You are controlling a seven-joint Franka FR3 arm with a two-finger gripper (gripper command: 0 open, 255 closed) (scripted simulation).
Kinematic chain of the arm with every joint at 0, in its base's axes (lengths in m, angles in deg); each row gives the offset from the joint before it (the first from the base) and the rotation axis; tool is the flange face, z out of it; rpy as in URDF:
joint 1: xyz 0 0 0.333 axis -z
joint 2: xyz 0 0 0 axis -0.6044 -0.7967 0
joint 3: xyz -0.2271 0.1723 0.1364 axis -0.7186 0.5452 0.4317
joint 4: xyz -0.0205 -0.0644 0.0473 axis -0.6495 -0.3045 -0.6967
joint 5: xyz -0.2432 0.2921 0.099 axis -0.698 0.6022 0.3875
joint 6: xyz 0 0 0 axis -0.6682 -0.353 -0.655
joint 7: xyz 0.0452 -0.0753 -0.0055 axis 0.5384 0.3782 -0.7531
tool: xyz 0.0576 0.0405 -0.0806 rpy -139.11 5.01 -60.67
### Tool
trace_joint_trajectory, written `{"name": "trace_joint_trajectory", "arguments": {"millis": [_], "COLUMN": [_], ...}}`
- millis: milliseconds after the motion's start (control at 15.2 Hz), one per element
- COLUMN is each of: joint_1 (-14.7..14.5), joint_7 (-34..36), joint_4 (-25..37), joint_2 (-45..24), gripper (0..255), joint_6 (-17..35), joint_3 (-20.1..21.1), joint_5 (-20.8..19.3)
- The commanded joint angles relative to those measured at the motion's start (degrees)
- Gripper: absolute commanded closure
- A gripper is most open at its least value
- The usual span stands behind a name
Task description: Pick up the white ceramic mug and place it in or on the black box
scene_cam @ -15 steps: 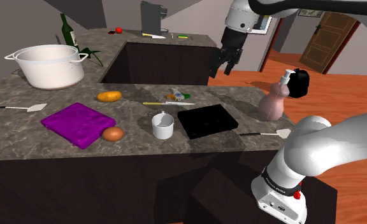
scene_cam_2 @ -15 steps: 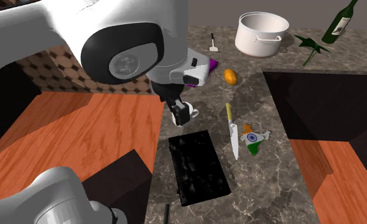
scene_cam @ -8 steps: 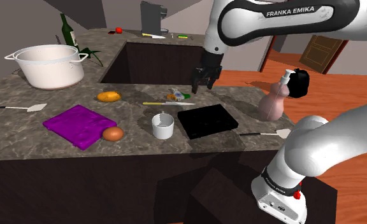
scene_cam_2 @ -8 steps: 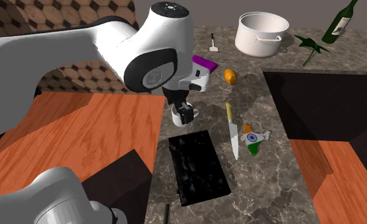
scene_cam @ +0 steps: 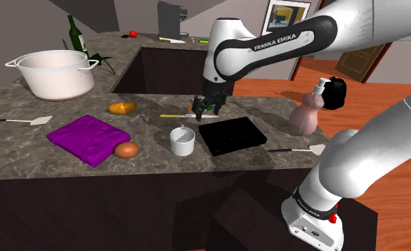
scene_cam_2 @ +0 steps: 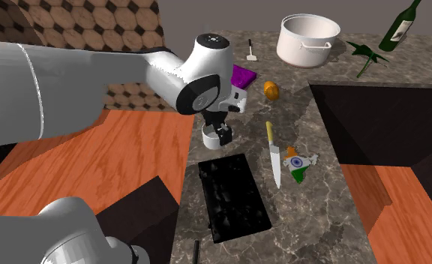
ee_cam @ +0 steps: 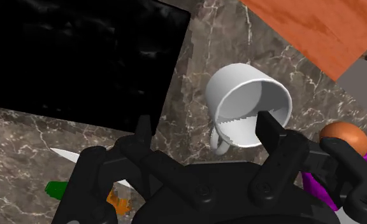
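Your all-black two-finger gripper (scene_cam: 205, 107) hangs low over the dark marbled stone counter (scene_cam: 154, 132). Its fingers (ee_cam: 269, 130) stand well apart and clasp nothing. The small white round mug (scene_cam: 182, 140) stands upright on that counter with its mouth up, just beside the flat black rectangular box (scene_cam: 230, 135) but not touching it. In the wrist view the mug (ee_cam: 249, 111) lies just beyond the fingertips, nearer one finger than the other, with its handle turned toward the gripper. From the second exterior view the gripper (scene_cam_2: 223, 133) covers part of the mug (scene_cam_2: 209, 138). A brown egg (scene_cam: 126, 150) rests at the edge of a purple square mat (scene_cam: 88, 137), near the mug. A yellow-handled knife (scene_cam_2: 273, 154) lies on the far side of the box (scene_cam_2: 232, 196).
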Motion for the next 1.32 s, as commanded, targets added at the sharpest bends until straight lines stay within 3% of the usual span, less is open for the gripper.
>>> {"name": "trace_joint_trajectory", "arguments": {"millis": [0,330,858,1254], "joint_1": [0.03,-0.32,-0.48,-0.48], "joint_7": [1.03,4.67,5.57,5.57], "joint_4": [1.17,4.37,2.84,2.84], "joint_2": [-4.87,-15.51,-20.20,-20.20], "gripper": [0,0,0,0], "joint_6": [3.55,10.33,16.45,16.45], "joint_3": [0.88,2.81,2.97,2.97], "joint_5": [-0.68,-3.37,-4.48,-4.48]}}
